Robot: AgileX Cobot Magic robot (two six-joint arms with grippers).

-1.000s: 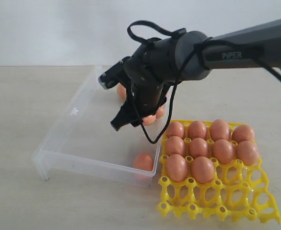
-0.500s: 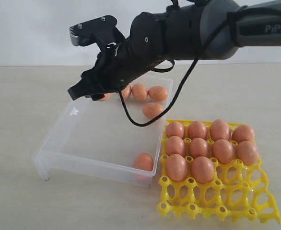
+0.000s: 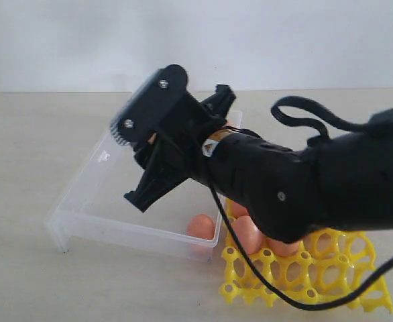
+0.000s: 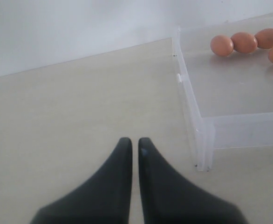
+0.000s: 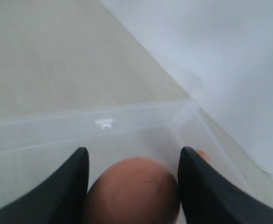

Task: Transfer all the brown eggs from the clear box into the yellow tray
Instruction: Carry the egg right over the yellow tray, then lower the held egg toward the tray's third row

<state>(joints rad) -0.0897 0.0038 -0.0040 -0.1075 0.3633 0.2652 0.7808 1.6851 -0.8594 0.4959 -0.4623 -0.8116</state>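
Where the beige bench (image 3: 22,168) met a plain white wall (image 3: 250,40), right gripper (image 5: 134,155) stood wide, grasping one brown egg (image 5: 133,191) over the clear box (image 3: 109,194), yellow tray (image 3: 297,275) just beside it. Left gripper (image 4: 135,142) was clenched, empty.

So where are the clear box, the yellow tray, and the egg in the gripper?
brown egg (image 5: 132,191), right wrist view, middle of its shell.
clear box (image 3: 126,231), exterior view, its near wall.
yellow tray (image 3: 229,292), exterior view, its front corner beside the box.
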